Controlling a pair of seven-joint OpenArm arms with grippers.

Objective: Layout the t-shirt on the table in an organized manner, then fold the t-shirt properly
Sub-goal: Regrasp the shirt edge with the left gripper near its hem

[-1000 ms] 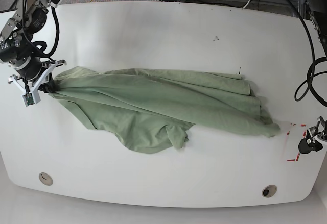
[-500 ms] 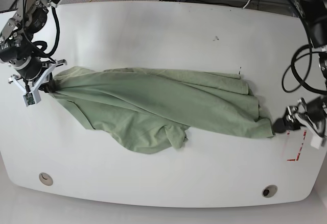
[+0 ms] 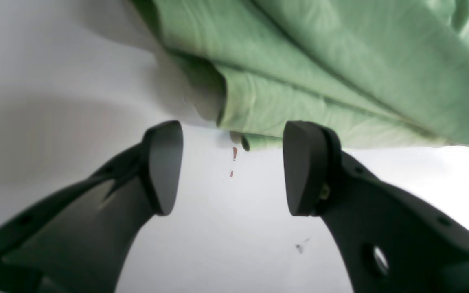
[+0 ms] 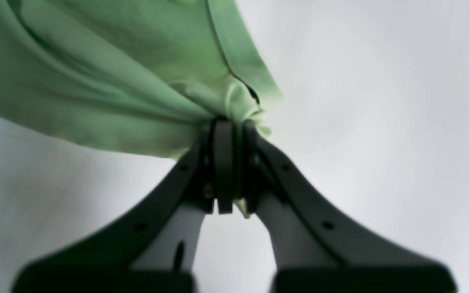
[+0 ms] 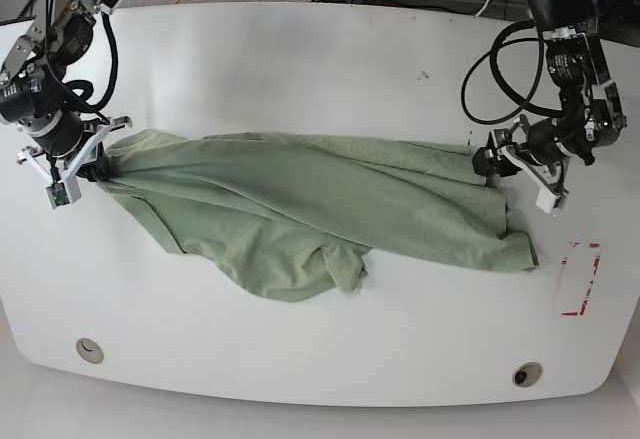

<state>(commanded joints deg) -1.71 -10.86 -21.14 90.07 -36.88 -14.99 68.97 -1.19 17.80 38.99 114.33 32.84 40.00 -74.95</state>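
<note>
T-shirt (image 5: 300,214) lies bunched and twisted across the middle of the table (image 5: 300,59), stretched from the left edge of the frame toward the right, with 1 flap hanging toward the lower center. Right gripper (image 5: 92,171), at the left of the base view, has its jaws clamped tight on a gathered bit of fabric at the shirt's left end; the wrist view shows cloth pinched between the fingers (image 4: 224,162). Left gripper (image 5: 485,167), at the right of the frame, sits at the shirt's upper right edge, jaws spread wide, holding nothing; fabric edge lies just beyond the fingertips (image 3: 165,162). Red marking (image 5: 578,277) at lower right, clear of the shirt. 2 round holes near the bottom edge.
</note>
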